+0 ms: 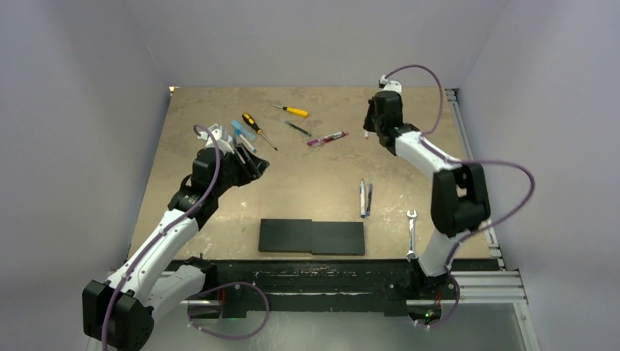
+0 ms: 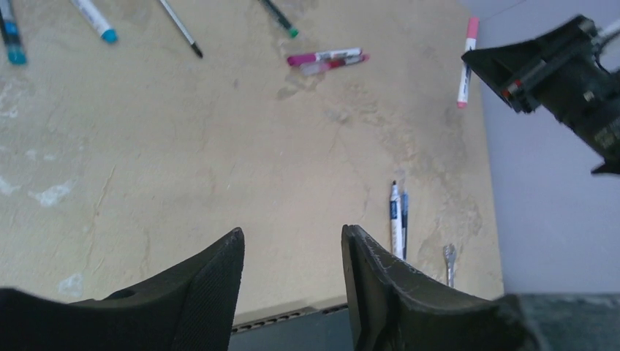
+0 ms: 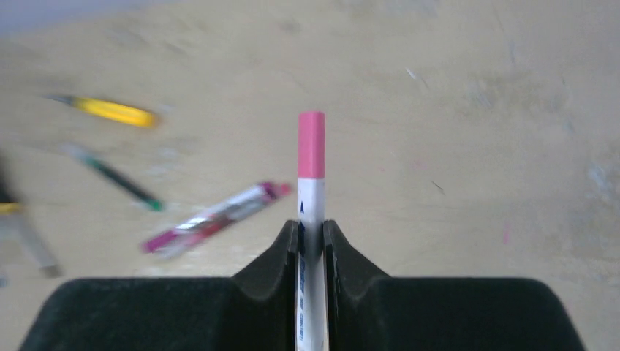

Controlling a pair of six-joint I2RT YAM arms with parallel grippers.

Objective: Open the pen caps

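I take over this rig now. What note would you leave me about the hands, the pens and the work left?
Right hand: shut on a white pen, held clear of the table; its pink cap is on.
Left hand: open, empty, above the table.
On the table: magenta pens, two pens near the front, blue-capped pens far left.
Done: no cap seen off.
Left: pull the pink cap, then the rest.

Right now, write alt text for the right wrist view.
The right end effector grips a white pen, pink cap on, pointing away. Blurred on the table lie a magenta pen, a green-tipped pen and a yellow-handled screwdriver.
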